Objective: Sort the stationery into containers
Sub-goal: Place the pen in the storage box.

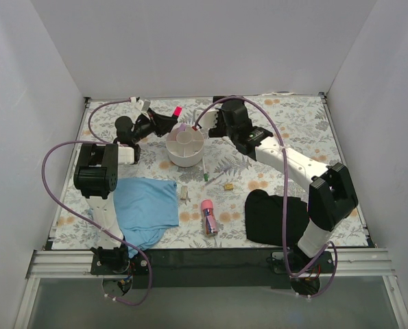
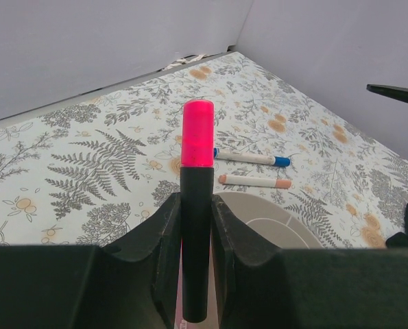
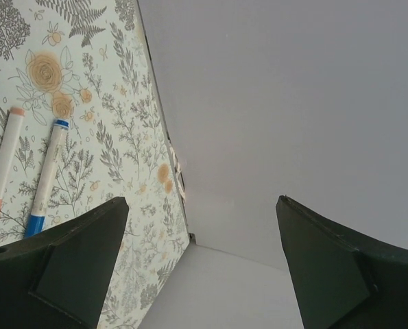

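Note:
My left gripper (image 1: 165, 122) is shut on a highlighter (image 2: 197, 133) with a black body and a red-pink cap, held in the air just behind the white round organiser (image 1: 185, 149). In the left wrist view the organiser's rim (image 2: 286, 218) lies right below the jaws. Two white markers, one blue-capped (image 2: 252, 158) and one peach-capped (image 2: 255, 181), lie on the cloth beyond it. My right gripper (image 1: 216, 125) hovers beside the organiser's far right, open and empty (image 3: 200, 226). A pink tube (image 1: 208, 210), a brass piece (image 1: 228, 186), a grey piece (image 1: 184, 194) and thin pens (image 1: 212, 177) lie in front of the organiser.
A blue cloth (image 1: 145, 204) lies at the front left and a black cloth (image 1: 276, 216) at the front right. White walls close in the back and both sides. The right arm stretches across the table's right half.

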Available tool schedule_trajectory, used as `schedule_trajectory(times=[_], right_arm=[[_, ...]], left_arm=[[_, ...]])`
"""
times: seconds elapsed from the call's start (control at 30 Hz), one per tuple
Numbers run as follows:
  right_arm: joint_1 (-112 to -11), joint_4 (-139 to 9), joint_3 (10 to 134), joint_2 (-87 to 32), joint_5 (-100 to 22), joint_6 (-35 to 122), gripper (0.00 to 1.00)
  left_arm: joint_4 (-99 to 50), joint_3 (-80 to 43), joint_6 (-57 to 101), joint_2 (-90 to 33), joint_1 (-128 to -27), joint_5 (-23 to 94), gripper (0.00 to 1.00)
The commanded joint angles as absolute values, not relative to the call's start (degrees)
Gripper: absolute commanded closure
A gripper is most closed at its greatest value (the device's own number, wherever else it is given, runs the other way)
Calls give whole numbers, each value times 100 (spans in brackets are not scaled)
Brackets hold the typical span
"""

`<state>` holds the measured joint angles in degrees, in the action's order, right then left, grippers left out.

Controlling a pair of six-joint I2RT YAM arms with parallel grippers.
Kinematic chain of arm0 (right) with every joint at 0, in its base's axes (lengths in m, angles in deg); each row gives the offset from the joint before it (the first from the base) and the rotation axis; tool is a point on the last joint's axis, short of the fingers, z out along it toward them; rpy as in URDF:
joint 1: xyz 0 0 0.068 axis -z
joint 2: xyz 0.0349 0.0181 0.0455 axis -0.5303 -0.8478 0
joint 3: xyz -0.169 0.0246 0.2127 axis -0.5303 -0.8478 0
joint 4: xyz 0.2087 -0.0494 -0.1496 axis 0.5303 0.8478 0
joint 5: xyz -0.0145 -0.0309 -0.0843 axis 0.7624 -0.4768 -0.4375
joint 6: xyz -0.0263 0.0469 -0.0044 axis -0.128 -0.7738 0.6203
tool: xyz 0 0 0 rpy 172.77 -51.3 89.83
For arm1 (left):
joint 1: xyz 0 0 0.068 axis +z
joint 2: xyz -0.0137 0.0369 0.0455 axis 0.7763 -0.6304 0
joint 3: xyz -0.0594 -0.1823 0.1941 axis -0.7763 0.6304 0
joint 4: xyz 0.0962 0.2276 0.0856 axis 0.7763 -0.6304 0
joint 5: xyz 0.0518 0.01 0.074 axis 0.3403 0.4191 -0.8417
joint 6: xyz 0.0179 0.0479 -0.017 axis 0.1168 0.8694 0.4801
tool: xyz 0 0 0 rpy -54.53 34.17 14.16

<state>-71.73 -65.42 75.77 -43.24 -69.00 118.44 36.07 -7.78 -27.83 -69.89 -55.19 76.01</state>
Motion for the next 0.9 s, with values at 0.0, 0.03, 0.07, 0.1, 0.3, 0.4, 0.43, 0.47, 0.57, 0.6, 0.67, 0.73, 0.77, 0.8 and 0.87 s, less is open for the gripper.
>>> schedule_trajectory(times=[0.0,0.03,0.07,0.1,0.3,0.4,0.43,0.47,0.57,0.6,0.67,0.73,0.77,0.8,0.87], right_arm=[[-7026,-6607,7951,-4475,-7047,11670,2],[-7017,-6598,7969,-4493,-7064,11661,2],[-7017,-6598,7995,-4528,-7055,11661,2],[-6999,-6598,7995,-4537,-7064,11644,2],[-6990,-6589,7864,-4476,-7082,11626,3],[-6964,-6589,7837,-4449,-7108,11600,3],[-6955,-6589,7828,-4449,-7134,11591,3],[-6964,-6589,7820,-4432,-7143,11574,3],[-6955,-6589,7785,-4405,-7178,11530,3],[-6947,-6589,7776,-4396,-7187,11521,3],[-6946,-6589,7758,-4388,-7214,11477,3],[-6947,-6589,7732,-4361,-7240,11442,3],[-6946,-6589,7714,-4361,-7231,11424,3],[-6955,-6441,7714,-4352,-7249,11398,3],[-6947,-6431,7732,-4370,-7249,11354,3]], left_arm=[[3799,-733,-2848,-6807,-5567,7696,100],[3799,-681,-2839,-6798,-5576,7705,100],[3808,-671,-2839,-6806,-5576,7723,100],[3808,-663,-2839,-6824,-5584,7731,100],[3826,-601,-2786,-6929,-5681,7714,100],[3852,-531,-2769,-6947,-5742,7714,98],[3861,-531,-2769,-6982,-5777,7705,98],[3887,-522,-2760,-7008,-5795,7705,96],[3940,-531,-2760,-7114,-5822,7670,89],[3940,-565,-2751,-7123,-5822,7635,82],[3931,-618,-2734,-7167,-5822,7609,75],[3896,-689,-2690,-7176,-5822,7565,70],[3879,-706,-2681,-7184,-5822,7556,69],[3870,-733,-2681,-7184,-5822,7547,68],[3861,-759,-2681,-7184,-5822,7547,67]])
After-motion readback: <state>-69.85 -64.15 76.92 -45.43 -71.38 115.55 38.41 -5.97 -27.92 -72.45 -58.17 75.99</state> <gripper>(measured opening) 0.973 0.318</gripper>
